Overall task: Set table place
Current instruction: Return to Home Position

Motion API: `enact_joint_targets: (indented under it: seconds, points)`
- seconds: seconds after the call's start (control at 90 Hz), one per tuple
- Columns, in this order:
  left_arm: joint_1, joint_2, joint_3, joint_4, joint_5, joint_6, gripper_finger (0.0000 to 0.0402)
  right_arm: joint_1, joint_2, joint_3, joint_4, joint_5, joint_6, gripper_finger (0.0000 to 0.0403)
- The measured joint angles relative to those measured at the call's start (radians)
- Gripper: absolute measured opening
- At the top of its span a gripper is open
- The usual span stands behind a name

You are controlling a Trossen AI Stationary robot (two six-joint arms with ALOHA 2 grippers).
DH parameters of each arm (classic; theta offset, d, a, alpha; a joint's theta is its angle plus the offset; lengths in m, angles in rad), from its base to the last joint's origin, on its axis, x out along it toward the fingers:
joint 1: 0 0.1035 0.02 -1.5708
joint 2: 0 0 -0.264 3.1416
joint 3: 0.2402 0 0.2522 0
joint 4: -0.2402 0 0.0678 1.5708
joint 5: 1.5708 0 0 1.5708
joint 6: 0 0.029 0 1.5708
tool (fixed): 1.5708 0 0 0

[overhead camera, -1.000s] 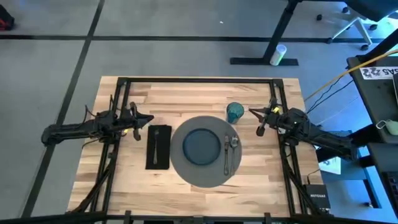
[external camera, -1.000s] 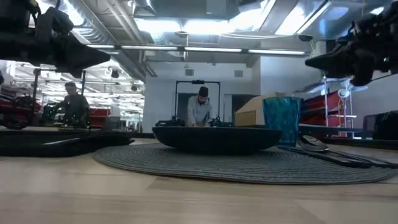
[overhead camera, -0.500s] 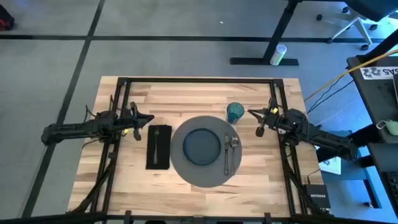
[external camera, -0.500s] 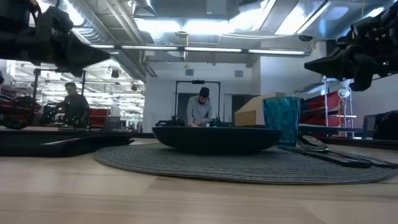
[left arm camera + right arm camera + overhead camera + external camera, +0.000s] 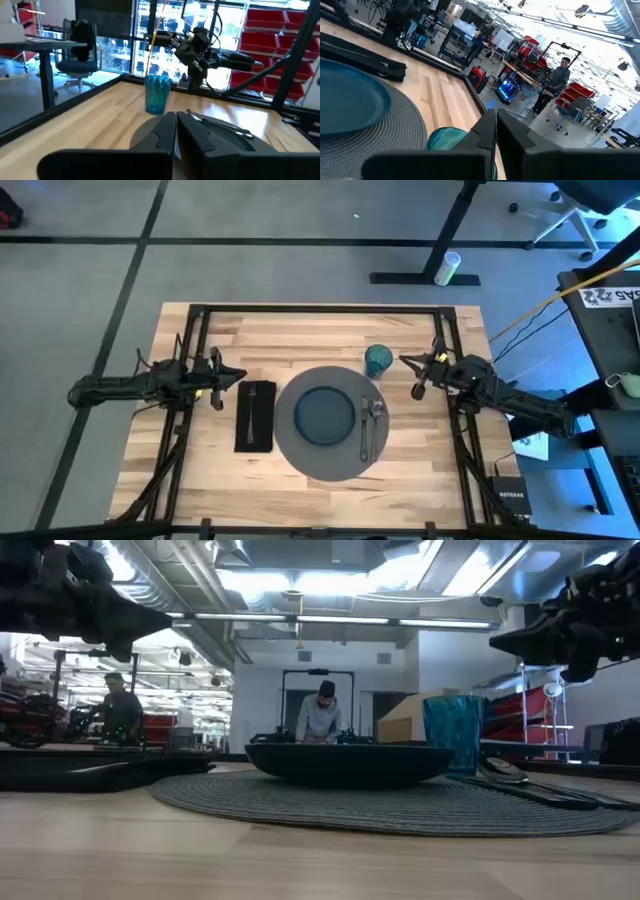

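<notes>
Place looks set: plate [image 5: 323, 415] on mat [image 5: 300, 455] in the middle of the table [image 5: 300, 330], napkin [image 5: 255, 416] toward the left edge, cup [image 5: 377, 360] by the mat's far-right rim. Left gripper [image 5: 238, 372] and right gripper [image 5: 405, 361] hover narrow and empty near the side edges. Homing, I judge: retract the right clear of the cup.

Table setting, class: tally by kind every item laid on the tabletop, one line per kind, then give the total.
Mat: 1
Plate: 1
Cutlery pieces: 3
Cup: 1
Napkin: 1
Total: 7
</notes>
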Motion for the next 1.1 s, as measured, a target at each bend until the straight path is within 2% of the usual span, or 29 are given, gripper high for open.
enact_joint_targets:
  seconds: [1.1]
  points:
    - [-0.014,0.002,0.001,-0.004,0.001,0.042,0.0000,0.000,0.007,0.000,-0.005,0.002,-0.024,0.0001]
